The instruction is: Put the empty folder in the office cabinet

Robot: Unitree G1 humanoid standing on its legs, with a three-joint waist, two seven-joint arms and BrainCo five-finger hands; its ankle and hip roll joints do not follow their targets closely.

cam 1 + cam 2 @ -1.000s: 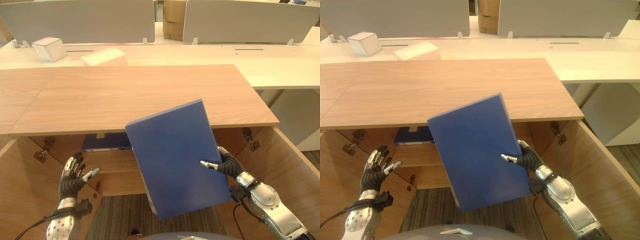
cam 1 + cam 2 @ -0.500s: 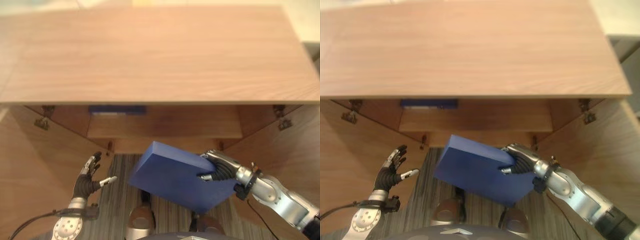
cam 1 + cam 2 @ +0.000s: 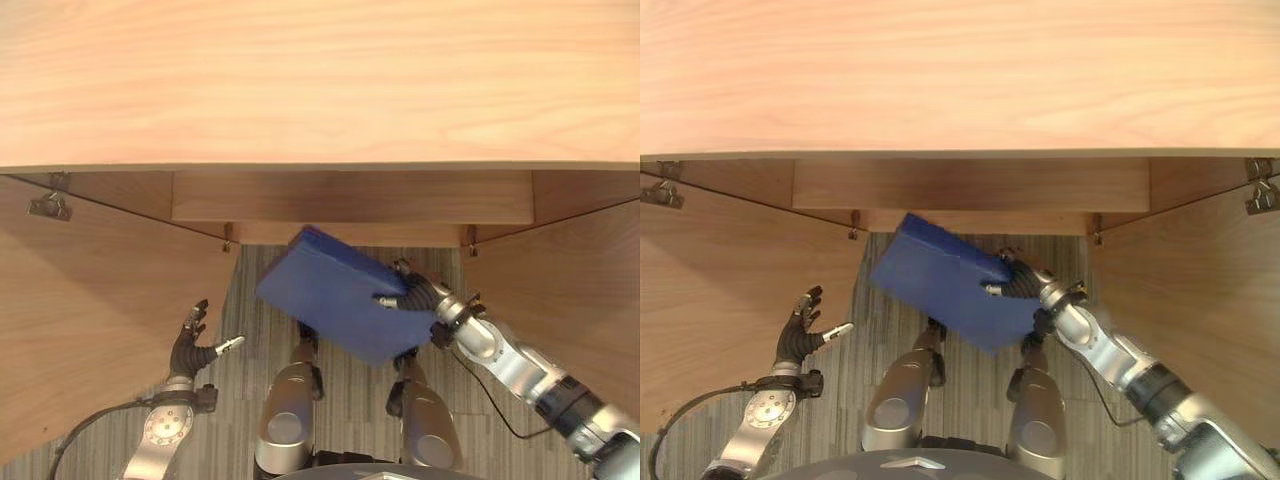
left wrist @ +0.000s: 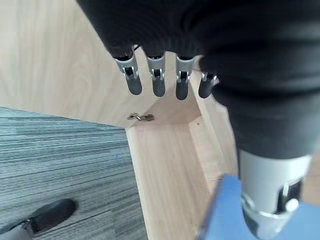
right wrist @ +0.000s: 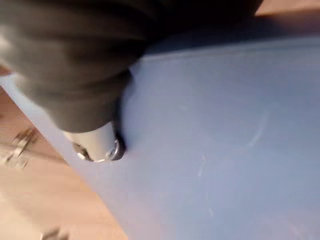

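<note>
The blue folder [image 3: 335, 300] hangs tilted just in front of the cabinet's opening [image 3: 350, 197], below the wooden cabinet top [image 3: 320, 80] and above the carpet. My right hand [image 3: 415, 296] is shut on its right edge, the thumb [image 5: 97, 145] pressed on the blue cover [image 5: 225, 140]. My left hand [image 3: 192, 350] floats open at the lower left beside the left door, its fingers [image 4: 157, 82] straight and holding nothing. A corner of the folder [image 4: 225, 210] shows past the left thumb.
Both cabinet doors stand open: the left door [image 3: 100, 300] and the right door [image 3: 570, 290] flank the opening. A metal hinge [image 3: 48, 205] sits on the left door. Striped grey carpet [image 3: 240, 310] lies between the doors.
The camera has tipped further down. My right hand has carried the folder lower and forward, from in front of the cabinet top to the opening beneath it. The left hand stays open.
</note>
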